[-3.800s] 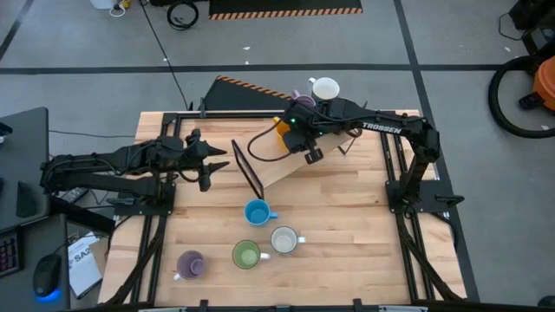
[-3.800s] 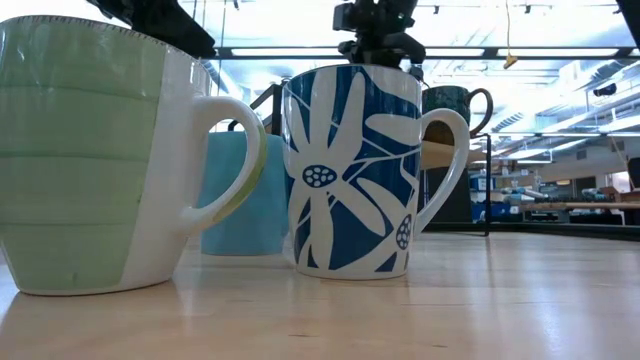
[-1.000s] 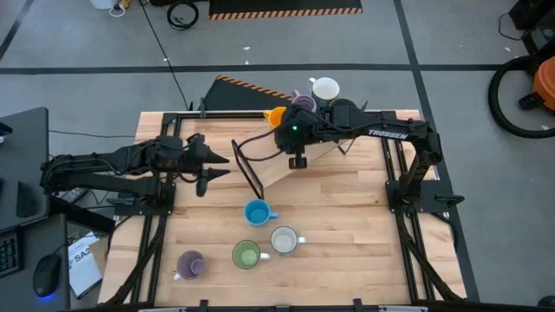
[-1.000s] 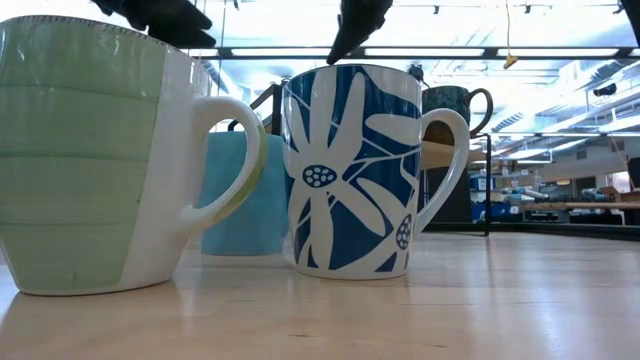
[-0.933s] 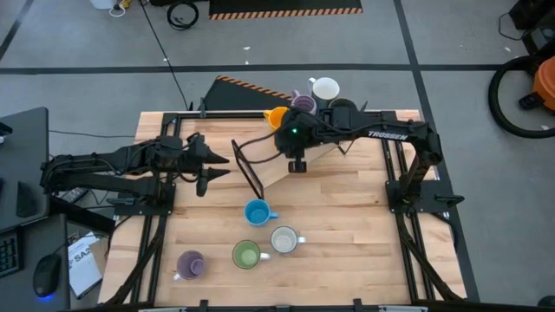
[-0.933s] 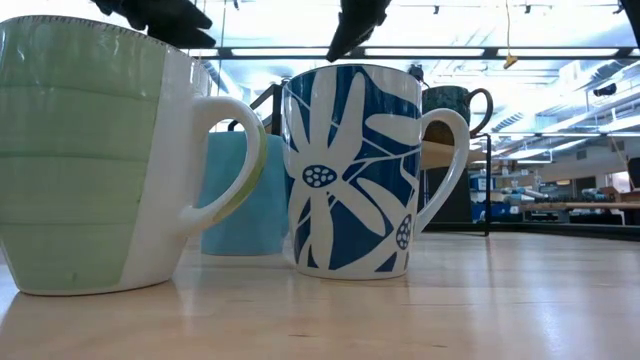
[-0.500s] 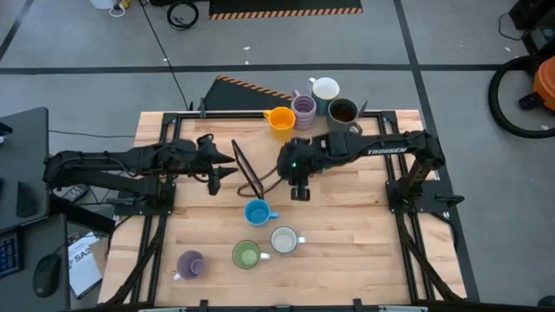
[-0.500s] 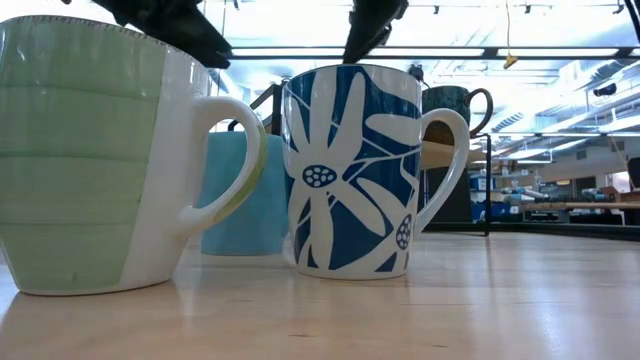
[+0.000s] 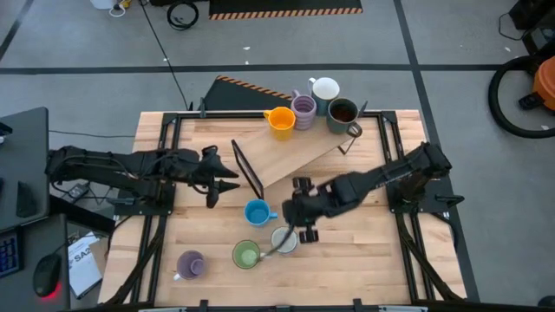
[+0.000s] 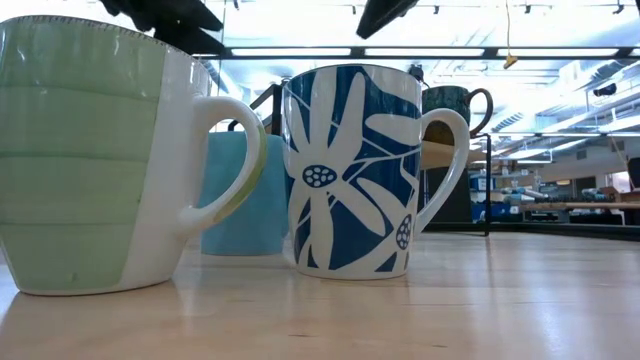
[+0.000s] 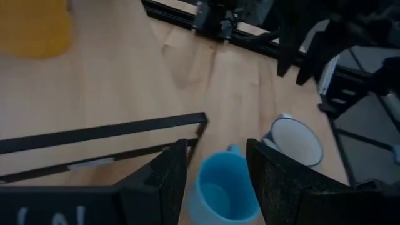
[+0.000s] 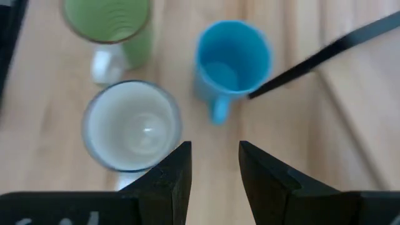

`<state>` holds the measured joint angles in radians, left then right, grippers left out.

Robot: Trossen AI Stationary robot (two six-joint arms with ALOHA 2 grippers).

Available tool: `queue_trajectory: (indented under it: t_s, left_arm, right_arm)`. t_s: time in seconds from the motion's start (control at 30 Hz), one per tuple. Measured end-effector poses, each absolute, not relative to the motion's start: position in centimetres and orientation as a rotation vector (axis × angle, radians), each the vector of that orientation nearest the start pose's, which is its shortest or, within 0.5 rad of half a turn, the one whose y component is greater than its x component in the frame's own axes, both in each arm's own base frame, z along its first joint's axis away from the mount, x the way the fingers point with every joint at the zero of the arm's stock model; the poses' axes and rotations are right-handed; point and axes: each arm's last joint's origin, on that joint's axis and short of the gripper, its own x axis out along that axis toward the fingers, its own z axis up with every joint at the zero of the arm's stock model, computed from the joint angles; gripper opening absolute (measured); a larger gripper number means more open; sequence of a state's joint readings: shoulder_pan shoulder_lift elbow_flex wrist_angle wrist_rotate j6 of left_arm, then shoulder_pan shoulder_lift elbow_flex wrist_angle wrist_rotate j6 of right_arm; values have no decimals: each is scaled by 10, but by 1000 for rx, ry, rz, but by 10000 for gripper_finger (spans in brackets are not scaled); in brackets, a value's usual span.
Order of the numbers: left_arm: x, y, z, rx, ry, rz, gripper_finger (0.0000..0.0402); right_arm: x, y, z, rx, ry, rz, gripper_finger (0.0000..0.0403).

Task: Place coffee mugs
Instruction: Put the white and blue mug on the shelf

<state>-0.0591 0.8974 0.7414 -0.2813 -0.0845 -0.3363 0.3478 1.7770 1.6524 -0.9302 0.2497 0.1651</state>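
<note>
Four mugs stand on their bases near the table's front: blue (image 9: 257,212), white with a blue flower pattern (image 9: 284,240), green (image 9: 246,254) and lilac (image 9: 190,264). At the far edge stand the orange (image 9: 281,120), second lilac (image 9: 304,110), white (image 9: 326,88) and dark brown (image 9: 343,113) mugs. My right gripper (image 9: 299,227) hovers open just beyond the patterned mug (image 12: 132,125), touching nothing. My left gripper (image 9: 227,184) is open, pointing at the blue mug (image 11: 225,187) from the left, apart from it.
A slanted wooden board (image 9: 303,156) with a thin black frame (image 9: 247,169) lies between the far mugs and the near ones; the frame's bar (image 11: 100,134) stands close before my left fingers. Bare table lies right of the near mugs.
My right gripper has travelled from the wooden board near the far mugs toward the table's near edge, ending over the patterned white mug. My left gripper has moved rightward, toward the blue mug. No mug has moved.
</note>
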Motion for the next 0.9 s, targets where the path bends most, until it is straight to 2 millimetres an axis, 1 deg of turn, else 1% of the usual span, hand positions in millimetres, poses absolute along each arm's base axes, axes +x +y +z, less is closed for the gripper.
queue_trajectory:
  t_s: [0.1, 0.17, 0.2, 0.37, 0.47, 0.57, 0.73, 0.9]
  left_arm:
    - [194, -12, 290, -322, 428, 86, 171]
    - [194, -15, 290, -331, 429, 78, 171]
    - [194, -16, 290, -333, 429, 72, 171]
    - [194, -20, 292, -335, 419, 48, 171]
    - [194, -23, 292, -332, 417, 34, 171]
    - [193, -26, 292, -329, 422, 19, 171]
    - [193, -29, 292, -326, 425, 7, 171]
    - [193, -29, 292, -325, 425, 5, 171]
  right_arm:
    - [349, 134, 302, -115, 1028, 6, 138]
    - [347, 140, 298, -93, 1054, -6, 138]
    - [346, 142, 292, -92, 1083, -28, 138]
    - [346, 142, 261, -54, 1182, -120, 138]
    - [343, 141, 244, -25, 1226, -165, 138]
    - [340, 143, 230, 15, 1252, -166, 138]
    - [340, 153, 219, 75, 1211, -126, 138]
    - [336, 165, 217, 149, 1216, -87, 138]
